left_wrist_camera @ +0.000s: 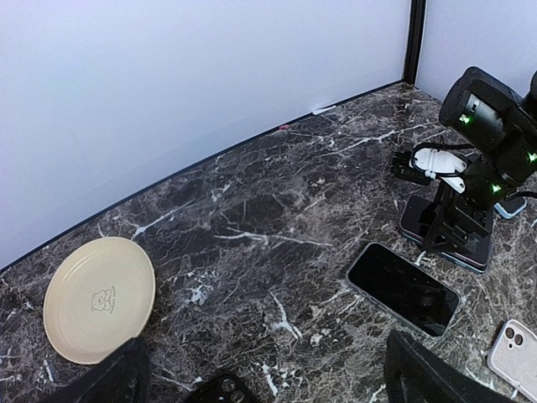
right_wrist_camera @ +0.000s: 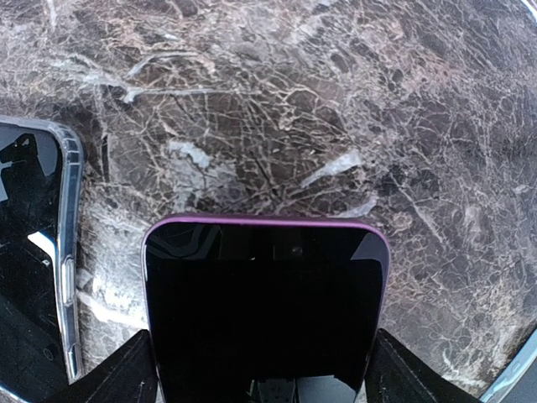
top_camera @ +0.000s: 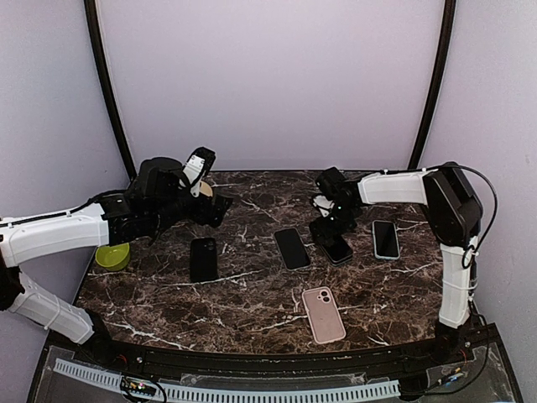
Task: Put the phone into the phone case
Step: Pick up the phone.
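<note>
A phone with a purple rim [right_wrist_camera: 264, 311] lies screen up on the marble table [top_camera: 252, 302], right of centre [top_camera: 338, 249]. My right gripper [top_camera: 329, 235] stands over it with a finger [right_wrist_camera: 126, 378] against each long side, shut on it; it also shows in the left wrist view [left_wrist_camera: 457, 227]. A black phone case [top_camera: 203, 259] lies left of centre, its camera end in the left wrist view [left_wrist_camera: 220, 390]. A pink case [top_camera: 323, 314] lies near the front. My left gripper [top_camera: 214, 208] hovers open and empty at the back left.
A phone in a clear case [top_camera: 292, 248] lies between the black case and the purple phone. Another cased phone [top_camera: 385, 239] lies right of my right gripper. A cream plate [left_wrist_camera: 99, 298] sits at the back left, and a green dish [top_camera: 112, 256] at the left edge.
</note>
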